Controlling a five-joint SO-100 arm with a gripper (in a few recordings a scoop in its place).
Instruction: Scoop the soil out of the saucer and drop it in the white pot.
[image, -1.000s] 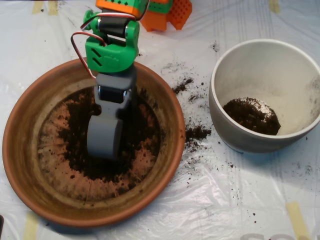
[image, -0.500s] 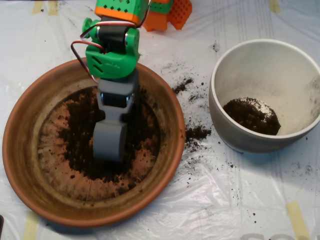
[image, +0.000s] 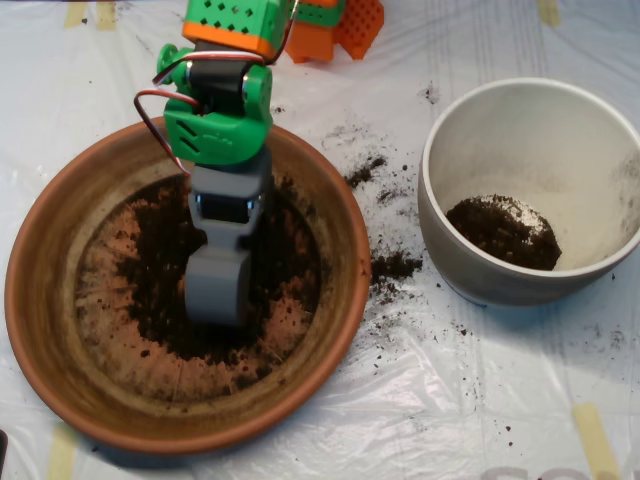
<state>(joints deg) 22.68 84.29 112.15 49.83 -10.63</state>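
The terracotta saucer (image: 52, 300) lies at the left, its flat bottom spread with dark soil (image: 160, 285). My grey scoop (image: 217, 290) hangs over the middle of the saucer, pointing down at the soil, its two shells open. I cannot see whether soil is inside it. The green and orange arm reaches in from the top. The white pot (image: 470, 270) stands at the right with a small mound of soil (image: 503, 230) in its bottom.
Spilled soil crumbs (image: 392, 266) lie on the clear plastic sheet between saucer and pot. An orange arm base (image: 335, 25) stands at the top edge. Yellow tape strips (image: 590, 435) mark the sheet's corners.
The scoop has shifted slightly and stayed at about the same height. The arm's upper part has shifted slightly left. Saucer and pot have not moved.
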